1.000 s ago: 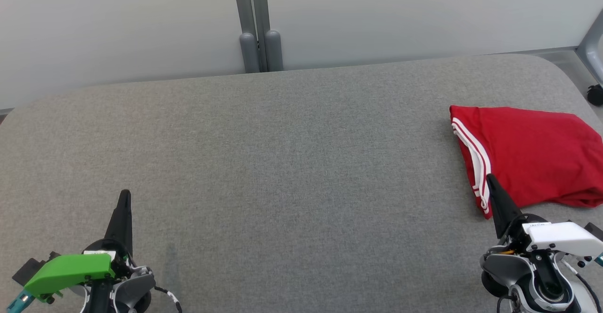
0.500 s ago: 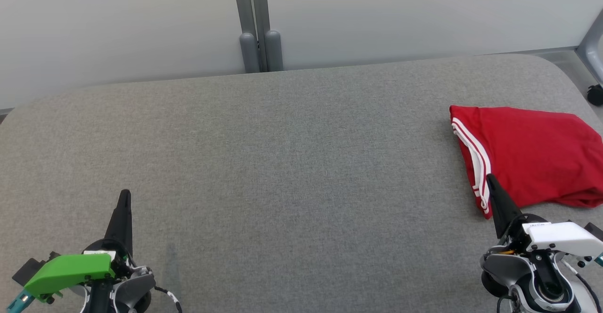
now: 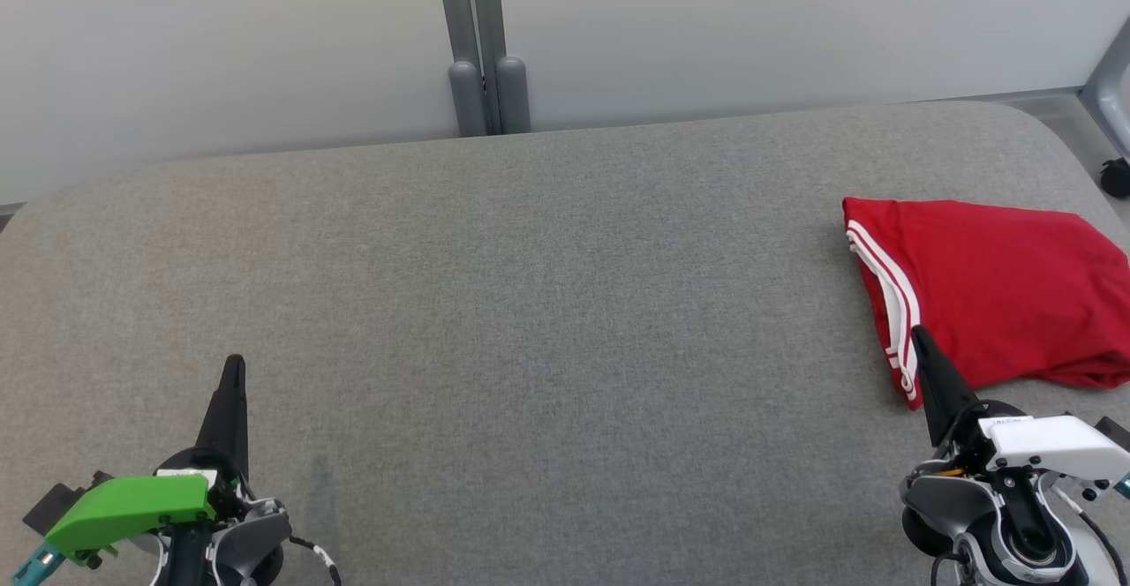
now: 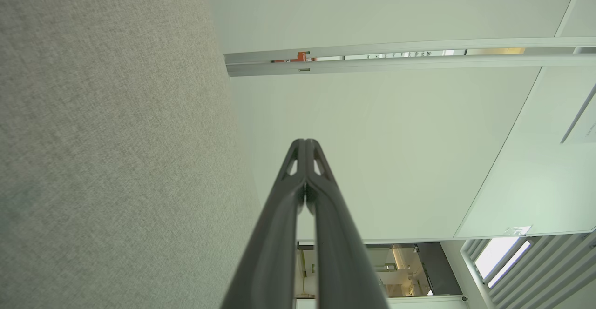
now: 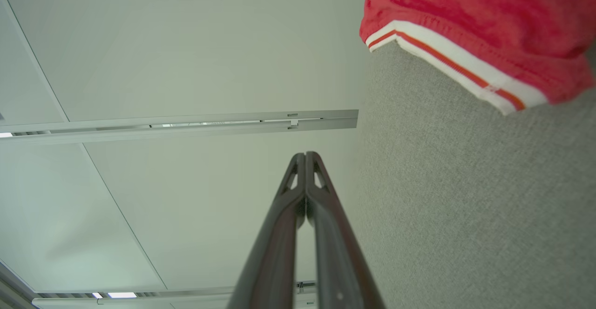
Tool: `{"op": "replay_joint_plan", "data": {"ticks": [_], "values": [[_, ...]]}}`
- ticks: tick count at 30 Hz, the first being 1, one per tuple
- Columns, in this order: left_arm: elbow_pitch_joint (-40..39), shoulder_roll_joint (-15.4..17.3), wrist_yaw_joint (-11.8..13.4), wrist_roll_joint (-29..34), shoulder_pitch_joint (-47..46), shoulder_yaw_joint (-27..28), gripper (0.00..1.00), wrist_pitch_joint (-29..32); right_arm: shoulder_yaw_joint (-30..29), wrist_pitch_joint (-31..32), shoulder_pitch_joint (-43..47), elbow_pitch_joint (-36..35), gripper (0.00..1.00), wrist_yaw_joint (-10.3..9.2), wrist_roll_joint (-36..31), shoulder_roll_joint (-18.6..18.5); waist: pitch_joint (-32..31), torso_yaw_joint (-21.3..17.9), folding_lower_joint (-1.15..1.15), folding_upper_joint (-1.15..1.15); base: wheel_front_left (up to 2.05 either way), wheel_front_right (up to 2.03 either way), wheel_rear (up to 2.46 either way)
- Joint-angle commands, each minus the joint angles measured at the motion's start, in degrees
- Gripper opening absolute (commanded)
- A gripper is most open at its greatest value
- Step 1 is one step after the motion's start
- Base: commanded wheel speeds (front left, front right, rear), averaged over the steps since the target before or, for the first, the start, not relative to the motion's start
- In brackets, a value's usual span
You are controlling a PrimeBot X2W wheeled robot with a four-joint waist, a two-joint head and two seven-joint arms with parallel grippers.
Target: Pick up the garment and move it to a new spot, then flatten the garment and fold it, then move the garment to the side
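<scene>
The garment [image 3: 998, 290] lies folded at the right side of the grey table [image 3: 530, 304], red with white striped trim along its left edge. In the right wrist view the garment [image 5: 475, 20] shows at the upper right, its trim facing the table. My right gripper [image 3: 920, 334] rests at the lower right, shut and empty, its tip just before the garment's near corner; its fingertips [image 5: 305, 156] press together. My left gripper [image 3: 234, 364] sits at the lower left, shut with nothing in it, fingertips [image 4: 305, 142] closed.
A pale wall with a grey double post [image 3: 481, 48] runs behind the table's far edge. The table's rounded right corner [image 3: 1050, 127] lies just beyond the garment. A small dark object [image 3: 1115, 176] sits off the table at the far right.
</scene>
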Motion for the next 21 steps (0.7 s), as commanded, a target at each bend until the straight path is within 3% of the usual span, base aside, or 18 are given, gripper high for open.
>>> {"op": "replay_joint_plan", "data": {"ticks": [1,21], "values": [[-0.1,0.0,-0.3,0.0,-0.6,0.1,0.00,0.2,0.0,0.2,0.5,-0.3,0.00,0.02,0.4,-0.1,0.0,0.0,0.00,0.00,0.00,0.00,0.00],[-0.2,0.0,-0.3,0.0,-0.6,0.1,0.00,0.2,0.0,0.2,0.5,-0.3,0.00,0.02,0.4,-0.1,0.0,0.0,0.00,0.00,0.00,0.00,0.00]]}}
